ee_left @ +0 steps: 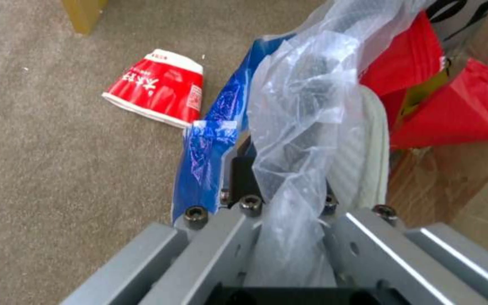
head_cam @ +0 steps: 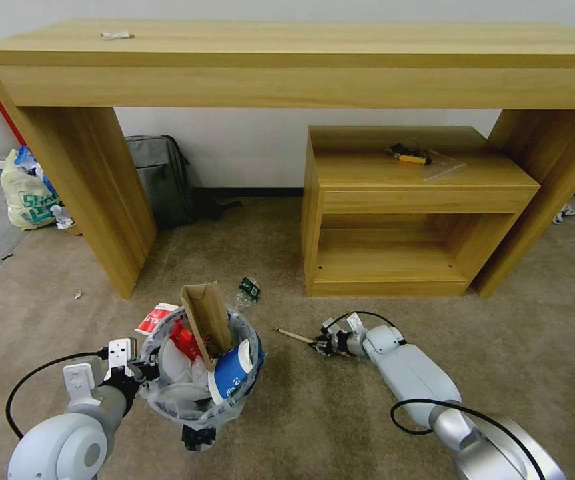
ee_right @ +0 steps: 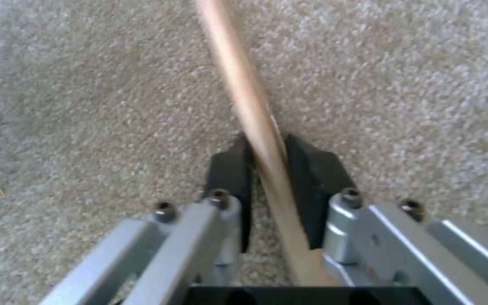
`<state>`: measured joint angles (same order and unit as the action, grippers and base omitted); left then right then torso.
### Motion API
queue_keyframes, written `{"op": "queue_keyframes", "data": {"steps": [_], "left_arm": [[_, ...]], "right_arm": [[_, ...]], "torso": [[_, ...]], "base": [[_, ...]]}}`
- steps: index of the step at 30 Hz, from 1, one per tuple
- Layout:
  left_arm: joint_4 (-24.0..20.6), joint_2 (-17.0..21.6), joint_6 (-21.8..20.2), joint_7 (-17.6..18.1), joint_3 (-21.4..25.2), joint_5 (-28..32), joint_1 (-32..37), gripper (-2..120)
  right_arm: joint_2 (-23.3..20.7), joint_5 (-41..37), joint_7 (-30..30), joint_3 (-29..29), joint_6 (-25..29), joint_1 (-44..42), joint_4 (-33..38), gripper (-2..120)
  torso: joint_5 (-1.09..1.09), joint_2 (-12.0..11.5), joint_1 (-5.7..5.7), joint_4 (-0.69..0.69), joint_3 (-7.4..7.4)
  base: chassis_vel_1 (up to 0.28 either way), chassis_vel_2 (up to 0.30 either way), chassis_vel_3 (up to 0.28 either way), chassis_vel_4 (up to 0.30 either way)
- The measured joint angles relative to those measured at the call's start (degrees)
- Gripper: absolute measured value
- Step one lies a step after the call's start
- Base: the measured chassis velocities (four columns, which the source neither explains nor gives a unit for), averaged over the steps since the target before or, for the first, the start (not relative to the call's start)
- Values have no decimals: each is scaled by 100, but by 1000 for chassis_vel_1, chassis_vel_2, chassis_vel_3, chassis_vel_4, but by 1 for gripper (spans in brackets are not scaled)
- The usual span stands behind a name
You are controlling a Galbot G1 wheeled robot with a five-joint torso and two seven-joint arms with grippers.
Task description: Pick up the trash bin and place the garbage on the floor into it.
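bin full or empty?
Nearly full. The bin holds a cardboard scrap standing above its rim, a blue-white cup and red wrappers.

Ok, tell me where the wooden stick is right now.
In the head view the wooden stick lies on the carpet, right of the trash bin, in front of the low shelf unit, pinched between the right gripper's fingers.

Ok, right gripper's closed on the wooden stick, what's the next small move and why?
Probably lift the wooden stick straight up off the floor. The right gripper has its black pads on either side of it, low at the carpet, while the left gripper holds the trash bin by its rim nearby.
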<state>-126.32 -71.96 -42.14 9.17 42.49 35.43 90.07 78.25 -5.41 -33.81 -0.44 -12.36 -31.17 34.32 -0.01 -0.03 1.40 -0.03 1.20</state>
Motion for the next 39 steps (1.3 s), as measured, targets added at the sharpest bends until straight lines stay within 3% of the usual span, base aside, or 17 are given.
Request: {"op": "queue_keyframes", "data": {"steps": [2, 5, 14, 21, 30, 32, 39], "left_arm": [[-6, 5, 0, 0, 3, 10, 1, 0], [-6, 3, 0, 1, 3, 10, 2, 0], [10, 24, 1, 1, -3, 41, -39, 0], [201, 106, 1, -35, -45, 32, -123, 0], [379, 171, 1, -23, -144, 61, -275, 0], [448, 223, 1, 4, -172, 122, -329, 0], [606, 305, 1, 23, -309, 163, -413, 0]], "right_arm": [[-5, -3, 56, 14, -2, -52, 62, 4], [-13, -25, 125, 44, -60, -101, 165, 0], [-171, -359, 421, 205, -202, -350, 933, 0], [-563, -982, 632, 386, -194, -898, 2995, 0], [-514, -1322, 876, 502, -16, -864, 4196, 0], [-475, -1700, 1062, 507, -40, -881, 4796, 0], [-392, -2316, 1373, 332, -132, -1051, 5833, 0]], "torso": [[0, 0, 0, 1, 0], [2, 0, 0, 2, 1], [2, 0, 0, 1, 1], [0, 0, 0, 0, 0], [0, 0, 0, 1, 0], [0, 0, 0, 1, 0], [0, 0, 0, 2, 0]], "base": [[0, 0, 0, 0], [0, 0, 0, 0], [0, 0, 0, 0], [0, 0, 0, 0], [0, 0, 0, 0], [0, 0, 0, 0], [0, 0, 0, 0]]}}
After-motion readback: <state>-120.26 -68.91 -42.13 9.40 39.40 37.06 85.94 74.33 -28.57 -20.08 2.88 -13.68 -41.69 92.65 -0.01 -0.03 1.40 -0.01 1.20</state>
